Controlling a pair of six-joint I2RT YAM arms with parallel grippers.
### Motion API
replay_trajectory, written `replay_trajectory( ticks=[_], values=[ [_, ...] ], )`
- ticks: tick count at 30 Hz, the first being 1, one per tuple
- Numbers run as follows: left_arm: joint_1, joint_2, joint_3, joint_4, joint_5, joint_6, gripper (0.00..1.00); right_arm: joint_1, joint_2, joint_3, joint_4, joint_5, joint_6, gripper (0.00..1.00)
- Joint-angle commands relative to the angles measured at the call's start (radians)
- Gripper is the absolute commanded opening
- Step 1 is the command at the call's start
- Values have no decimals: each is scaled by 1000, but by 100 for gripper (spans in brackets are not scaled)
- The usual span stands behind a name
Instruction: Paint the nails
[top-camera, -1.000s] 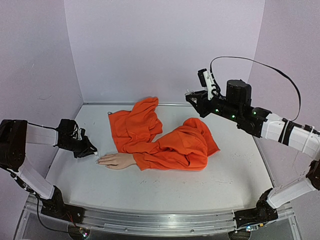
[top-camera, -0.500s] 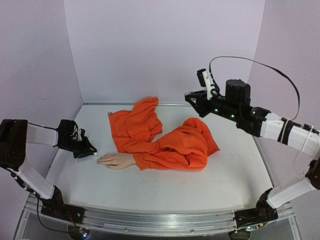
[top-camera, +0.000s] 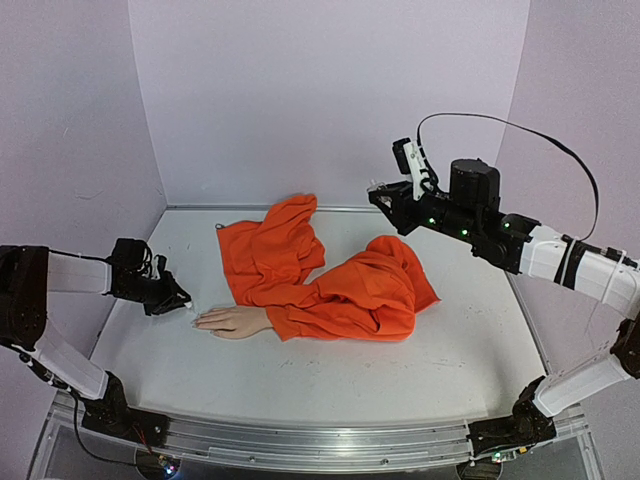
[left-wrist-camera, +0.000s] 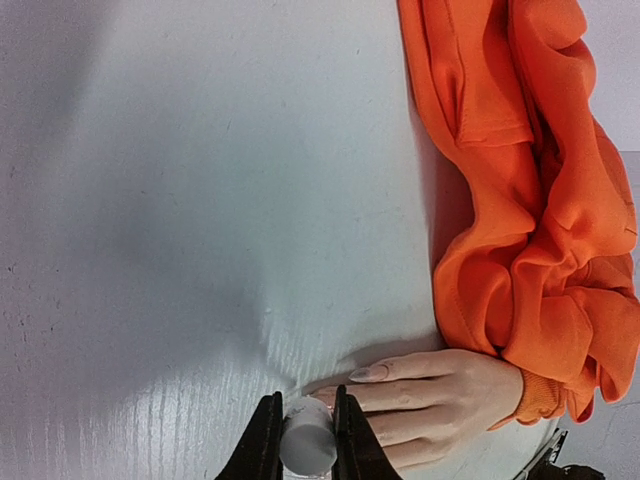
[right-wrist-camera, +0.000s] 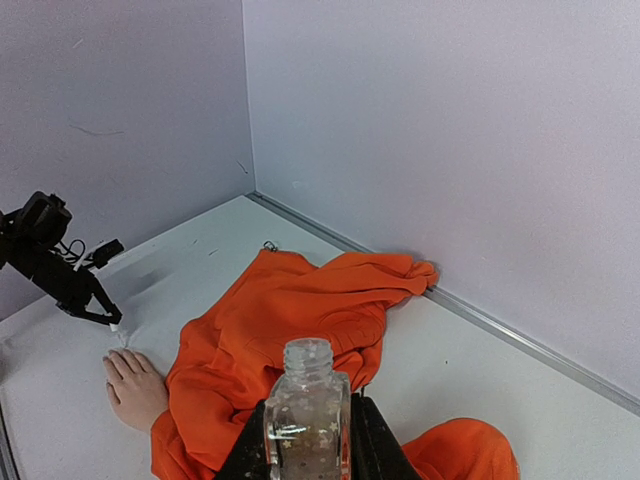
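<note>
The mannequin hand (top-camera: 228, 320) is lying flat on the table (top-camera: 330, 370) near its left edge, fingers pointing toward that edge, its wrist disappearing into a crumpled orange garment (top-camera: 330, 280) that is spreading toward the far middle. The nails (left-wrist-camera: 368, 374) are sitting at the fingertips. In the left wrist view only one long pale nail is showing clearly, the others being hidden behind the gripper fingers or cut off by the bottom of the picture. From above they are too small to make out. The left gripper (top-camera: 185, 303) is hovering low just beside those fingertips, its jaws pinching a small white cap (left-wrist-camera: 307, 448). Whether a brush is hanging beneath it, and whether it is touching a nail, is not clear. The right gripper (top-camera: 380, 192) is hanging high over the far right part of the table, well apart from the mannequin hand, its jaws clamping an upright, uncapped clear glass bottle (right-wrist-camera: 308, 405) whose base is running out of the wrist picture.
</note>
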Motion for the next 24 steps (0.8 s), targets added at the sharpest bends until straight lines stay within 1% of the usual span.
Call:
replay_trajectory(
  ticks=[1,7,15,24],
  values=[
    [6,-48,-1,26,19,4,0,-5,-9,47,54,-7,11,0],
    [6,-13,23,24,74,7,0,-6,-13,45,54,-8,11,0],
    [6,38,46,26,94,16,0,-5,-13,46,54,-11,11,0],
    [6,27,38,29,59,15,0,-5,-8,50,55,-10,11,0]
  ],
)
